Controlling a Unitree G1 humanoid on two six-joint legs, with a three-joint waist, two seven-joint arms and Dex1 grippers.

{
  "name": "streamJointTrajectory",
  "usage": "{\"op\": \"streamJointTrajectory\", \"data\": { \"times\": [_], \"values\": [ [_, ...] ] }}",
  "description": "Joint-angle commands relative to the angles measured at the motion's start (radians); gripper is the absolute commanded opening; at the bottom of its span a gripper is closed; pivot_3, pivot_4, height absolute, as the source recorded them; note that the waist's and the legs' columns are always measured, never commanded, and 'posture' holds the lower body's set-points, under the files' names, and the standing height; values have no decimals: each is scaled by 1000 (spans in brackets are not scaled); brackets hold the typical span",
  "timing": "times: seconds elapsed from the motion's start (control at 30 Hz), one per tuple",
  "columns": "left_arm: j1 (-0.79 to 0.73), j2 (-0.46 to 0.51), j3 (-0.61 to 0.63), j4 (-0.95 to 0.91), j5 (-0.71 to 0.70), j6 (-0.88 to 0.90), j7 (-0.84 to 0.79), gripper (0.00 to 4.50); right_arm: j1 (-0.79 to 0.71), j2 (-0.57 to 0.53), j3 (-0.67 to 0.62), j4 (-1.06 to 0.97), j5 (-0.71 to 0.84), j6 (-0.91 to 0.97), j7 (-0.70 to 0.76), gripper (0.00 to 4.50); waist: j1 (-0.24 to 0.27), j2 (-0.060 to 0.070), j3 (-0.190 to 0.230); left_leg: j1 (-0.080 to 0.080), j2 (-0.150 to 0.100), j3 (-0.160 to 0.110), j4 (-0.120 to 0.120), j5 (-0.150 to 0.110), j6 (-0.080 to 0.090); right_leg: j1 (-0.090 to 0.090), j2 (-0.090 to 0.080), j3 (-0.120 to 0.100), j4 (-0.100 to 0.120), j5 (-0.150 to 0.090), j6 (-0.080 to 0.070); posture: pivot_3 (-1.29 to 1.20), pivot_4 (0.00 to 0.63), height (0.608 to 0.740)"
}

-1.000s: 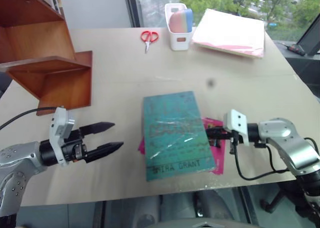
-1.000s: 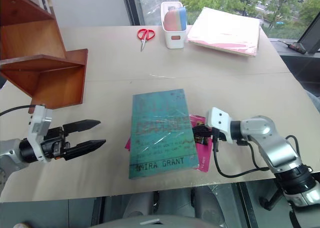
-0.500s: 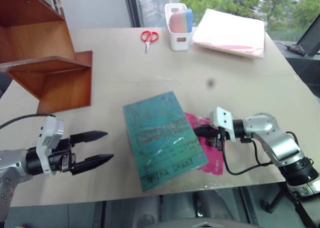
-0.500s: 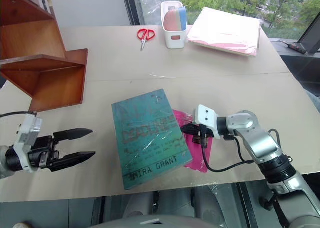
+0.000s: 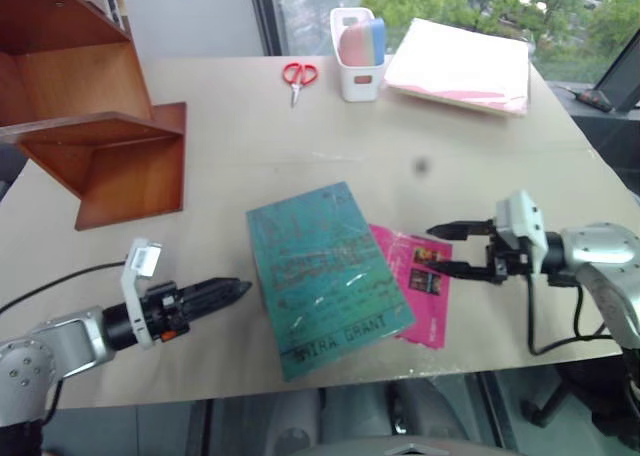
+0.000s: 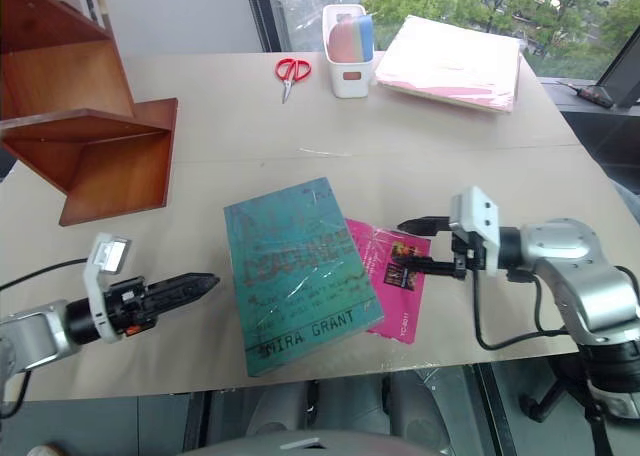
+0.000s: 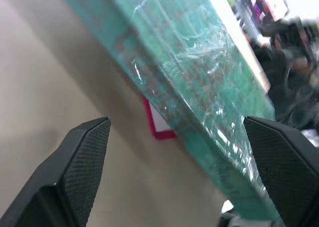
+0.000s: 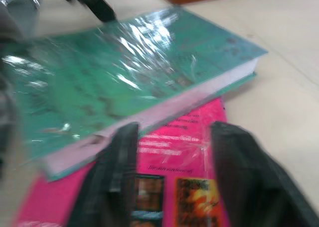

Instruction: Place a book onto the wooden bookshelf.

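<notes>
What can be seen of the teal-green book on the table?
The book is a thick teal-green hardcover with a glossy, film-like cover, darker print and the lettering "MIRA GRANT" near one edge. It lies flat and closed on the table, turned at an angle, partly covering a thinner pink book. Its pale page edge shows in the right wrist view. Neither end effector touches it.

The book now lies turned on the table, its "MIRA GRANT" edge swung toward the right, uncovering more of the pink book beneath it. The right pincer, a second ago shut at the book's edge, has drawn back off it and risen, fingers parted. The left pincer has rolled over and dropped lower, closer to the book's near corner.
</notes>
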Motion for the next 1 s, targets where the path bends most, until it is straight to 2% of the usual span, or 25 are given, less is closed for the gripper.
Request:
{"op": "streamJointTrajectory", "data": {
  "times": [0.03,0.37,0.53,0.77,0.8,1.0],
  "values": [
    [-66,-10,-16,69,-51,79,46,4500,4,-31,-78,-113,120,15,43,3918,-3,0,0,0,0,0,0,0,0,0,0,0,0,0,0,0,150,740],
    [-192,-115,-68,236,-84,199,112,4500,-47,8,-9,-145,56,-112,48,3918,0,0,0,-1,-1,0,4,0,0,0,0,0,1,0,0,0,150,740],
    [-212,-169,-92,246,-99,231,135,4500,-44,1,-2,-139,46,-123,49,3918,3,0,0,-1,-1,-1,4,0,0,1,-1,0,1,0,0,0,150,740],
    [-243,-195,-104,273,-99,256,146,4500,-34,-8,-6,-134,40,-130,55,3918,3,1,0,-1,-2,-2,5,0,0,2,-1,-1,1,0,0,0,150,740],
    [-248,-197,-109,278,-94,257,146,3968,-35,-8,-6,-132,39,-132,55,4022,3,1,0,-1,-2,-2,5,0,0,2,-1,-1,1,0,0,0,150,740],
    [-263,-220,-120,303,-88,266,151,1763,-28,-5,-1,-131,30,-140,50,4022,4,1,-1,-1,-2,-2,5,0,0,2,-1,-1,1,0,0,0,150,740]
  ]
}}
